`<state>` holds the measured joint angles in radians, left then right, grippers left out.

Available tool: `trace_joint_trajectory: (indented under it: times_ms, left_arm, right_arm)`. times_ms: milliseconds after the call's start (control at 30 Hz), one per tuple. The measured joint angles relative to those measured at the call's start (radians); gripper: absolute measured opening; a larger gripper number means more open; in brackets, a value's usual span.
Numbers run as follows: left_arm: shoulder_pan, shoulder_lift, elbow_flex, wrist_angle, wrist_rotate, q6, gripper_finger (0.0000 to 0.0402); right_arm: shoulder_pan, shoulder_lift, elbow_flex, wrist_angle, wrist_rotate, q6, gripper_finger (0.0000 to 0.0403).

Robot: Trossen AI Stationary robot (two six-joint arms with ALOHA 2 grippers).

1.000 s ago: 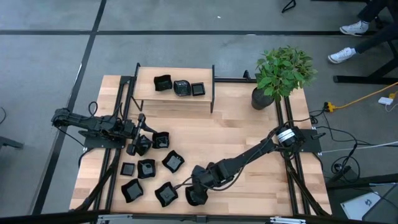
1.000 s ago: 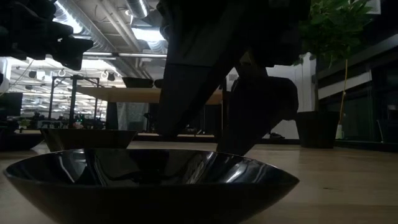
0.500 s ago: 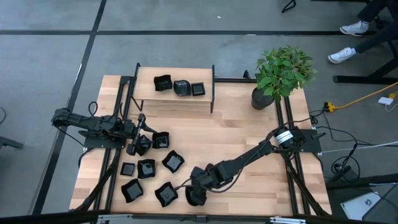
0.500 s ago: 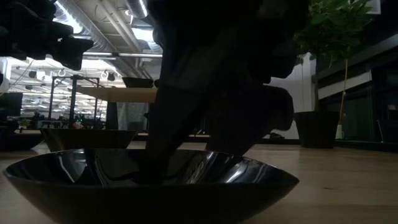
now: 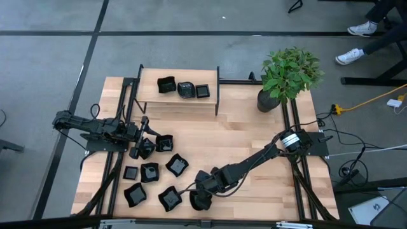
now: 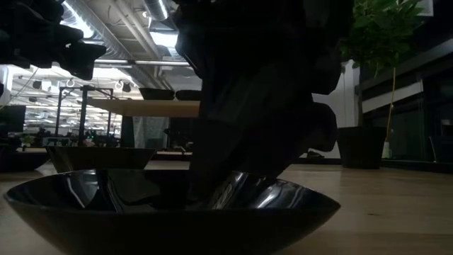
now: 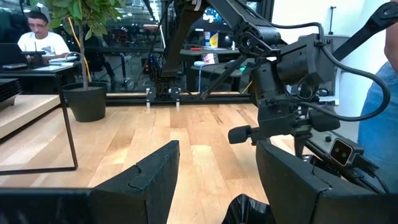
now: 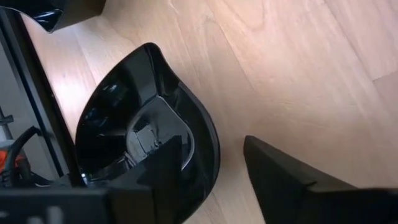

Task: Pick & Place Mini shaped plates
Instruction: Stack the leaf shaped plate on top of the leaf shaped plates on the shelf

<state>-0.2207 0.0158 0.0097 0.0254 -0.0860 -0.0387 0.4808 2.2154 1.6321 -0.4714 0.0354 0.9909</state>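
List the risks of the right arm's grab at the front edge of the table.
The right gripper straddles only the thin glossy rim of the black dish, one finger inside and one outside, so it may slip or tip when lifted. The dish sits near the table's front edge and could be pushed off. Neighbouring dishes lie close and might get bumped.

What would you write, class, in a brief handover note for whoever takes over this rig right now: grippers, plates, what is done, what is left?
Right gripper: down at the front table edge, one finger inside the rim of a glossy black plate, one outside; not visibly clamped yet.
Left gripper: waiting at the table's left over the loose plates, jaws apart, nothing visibly held.
Done: three plates lie on the raised shelf.
Left: about seven loose plates on the front-left tabletop, plus the one at the right gripper.
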Motion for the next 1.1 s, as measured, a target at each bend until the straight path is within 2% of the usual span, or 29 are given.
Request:
trace_joint_trajectory:
  times_ms: [567, 1100]
  left_arm:
    - [0.0, 0.0, 0.0, 0.0, 0.0, 0.0, 0.0208]
    - [0.0, 0.0, 0.0, 0.0, 0.0, 0.0, 0.0208]
  right_arm:
    - [0.001, 0.002, 0.015, -0.02, -0.009, 0.003, 0.0011]
    - [-0.018, 0.005, 0.203, -0.335, 0.035, -0.006, 0.0008]
